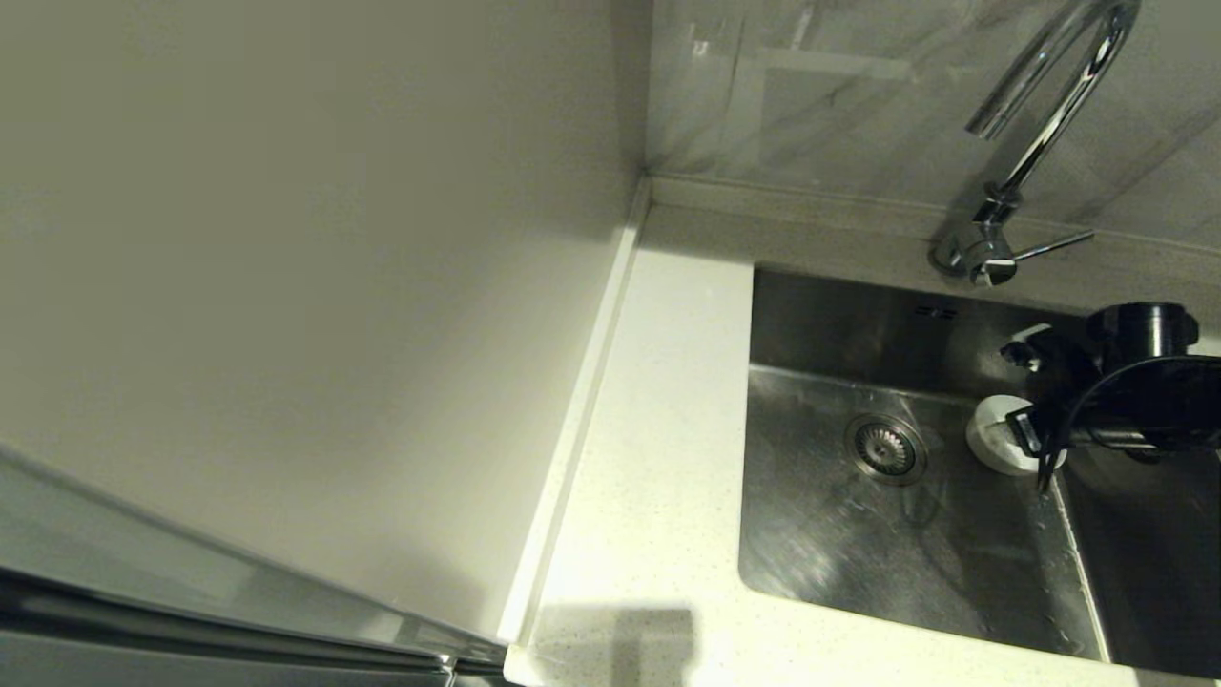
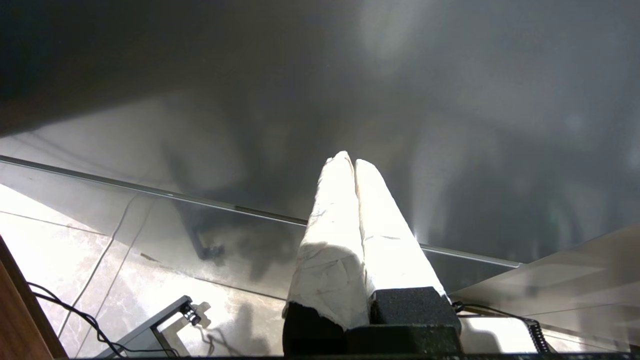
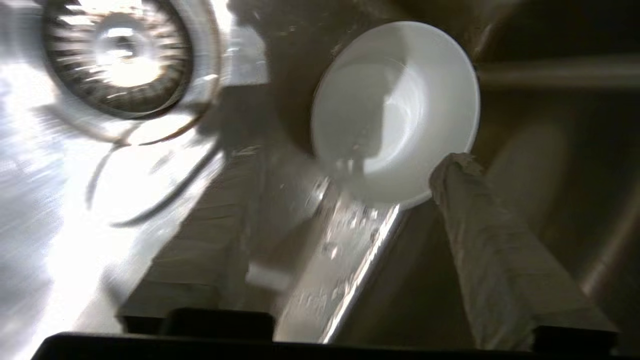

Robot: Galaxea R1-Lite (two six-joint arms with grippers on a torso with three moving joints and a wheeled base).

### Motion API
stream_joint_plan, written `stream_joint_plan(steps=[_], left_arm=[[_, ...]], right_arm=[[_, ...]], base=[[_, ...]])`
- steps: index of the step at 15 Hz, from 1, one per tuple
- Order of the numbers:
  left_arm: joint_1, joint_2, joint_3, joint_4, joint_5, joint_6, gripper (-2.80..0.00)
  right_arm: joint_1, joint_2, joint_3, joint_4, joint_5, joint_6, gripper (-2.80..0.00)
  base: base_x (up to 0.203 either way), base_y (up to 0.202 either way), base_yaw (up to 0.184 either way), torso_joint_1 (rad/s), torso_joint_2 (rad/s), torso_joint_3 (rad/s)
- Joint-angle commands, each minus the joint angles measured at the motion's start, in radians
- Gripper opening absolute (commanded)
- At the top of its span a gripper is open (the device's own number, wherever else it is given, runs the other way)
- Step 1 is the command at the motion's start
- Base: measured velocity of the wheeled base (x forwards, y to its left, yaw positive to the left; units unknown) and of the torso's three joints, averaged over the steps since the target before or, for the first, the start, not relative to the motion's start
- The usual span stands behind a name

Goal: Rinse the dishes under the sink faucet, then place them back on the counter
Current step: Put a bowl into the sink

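Right gripper point(image 3: 350, 180), fingers spread, is seen around the rim of a small round white bowl point(image 3: 395, 110) inside the brushed stainless-steel sink point(image 1: 858, 534), just beside its round strainer drain point(image 1: 885, 447).

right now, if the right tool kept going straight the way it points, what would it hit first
Probably the white bowl in the sink: the right tool points straight at it, one finger at its rim, though depth is unclear.

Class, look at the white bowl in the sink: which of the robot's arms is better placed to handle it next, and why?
Right. The right gripper already has its jaws spread around the white bowl over the sink. The left gripper is shut, away from the sink.
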Motion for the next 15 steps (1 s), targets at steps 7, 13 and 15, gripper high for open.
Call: stream_joint_plan(steps=[7, 13, 15], left_arm=[[-0.001, -0.004, 0.0, 0.0, 0.0, -0.001, -2.8], [0.0, -0.004, 0.0, 0.0, 0.001, 0.001, -2.8], [-0.001, -0.003, 0.0, 0.0, 0.0, -0.001, -2.8]], right_arm=[[-0.105, -0.546, -0.06, 0.451, 0.049, -0.091, 0.0], [-0.253, -0.425, -0.228, 0.801, -0.137, -0.113, 0.0], [-0.281, -0.387, -0.233, 0.8, -0.138, -0.109, 0.0]], base=[[0.0, 0.0, 0.0, 0.0, 0.0, 0.0], [0.0, 0.0, 0.0, 0.0, 0.0, 0.0], [0.0, 0.0, 0.0, 0.0, 0.0, 0.0]])
